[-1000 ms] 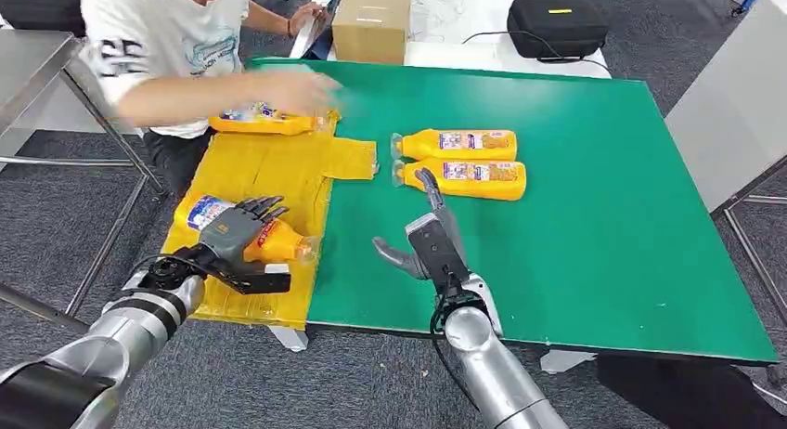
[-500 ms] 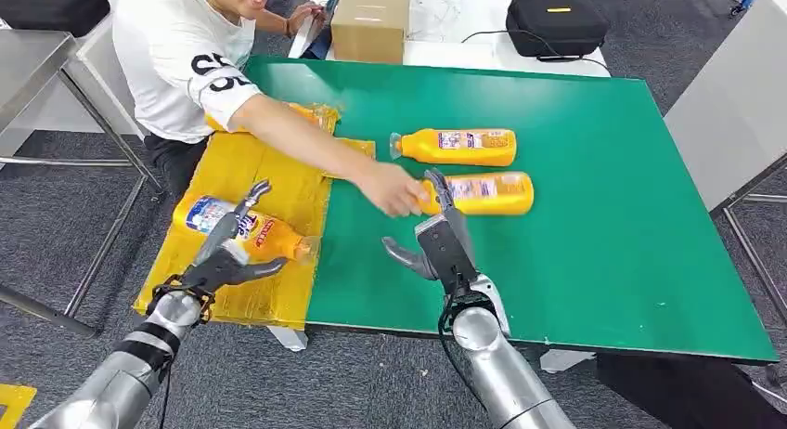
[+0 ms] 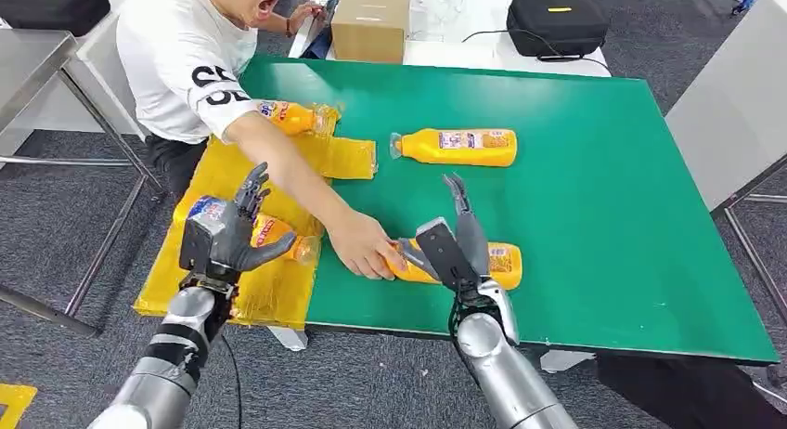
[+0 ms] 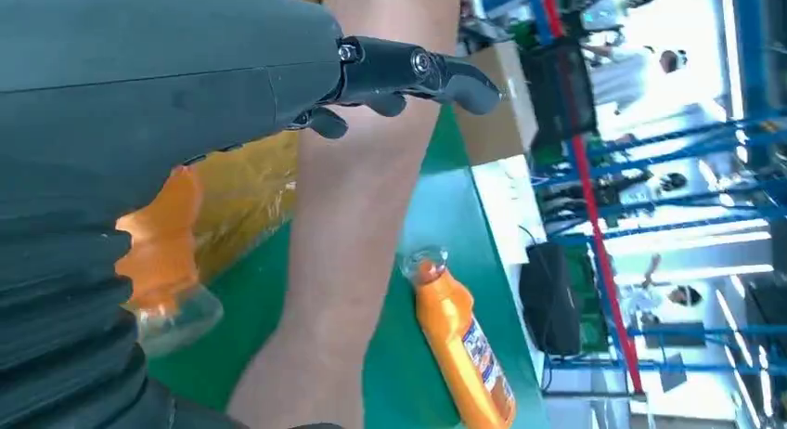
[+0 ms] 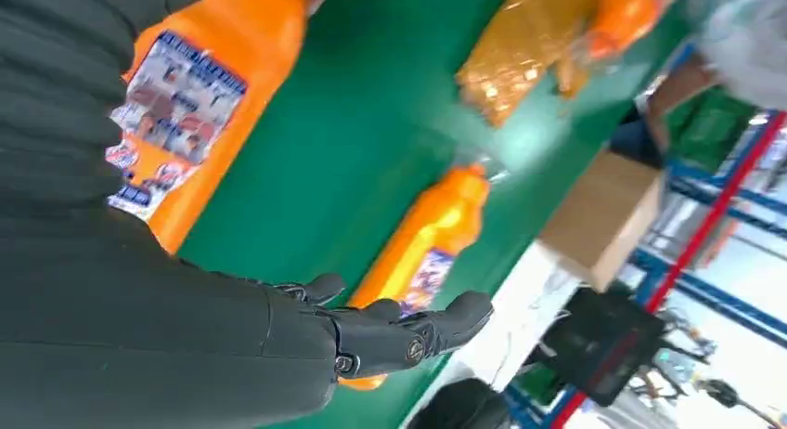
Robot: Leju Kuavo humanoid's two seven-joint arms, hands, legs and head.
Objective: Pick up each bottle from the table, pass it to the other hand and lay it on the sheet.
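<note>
Near the front edge of the green-topped counter (image 3: 603, 169), my right robot hand (image 3: 452, 243) hangs with fingers spread and holding nothing, directly above an orange plastic bottle with a printed label (image 3: 496, 265). That bottle lies on its side, and a person's hand (image 3: 365, 250) grips its cap end. A second orange bottle (image 3: 457, 147) lies farther back on the counter, well apart. My left robot hand (image 3: 225, 232) is raised and open over the crinkled yellow sheet (image 3: 269, 164), just above an orange bottle already laid there (image 3: 275, 236); another bottle (image 3: 295, 118) rests at the sheet's far end, partly behind the person's arm.

I judge the step to be picking up the near bottle. To do it well I would wait until the person's hand lets go, then lower my right palm over the bottle's wide labelled middle and close around its body, not its neck. Gripping there should leave one end free for my left robot hand at the handover.
</note>
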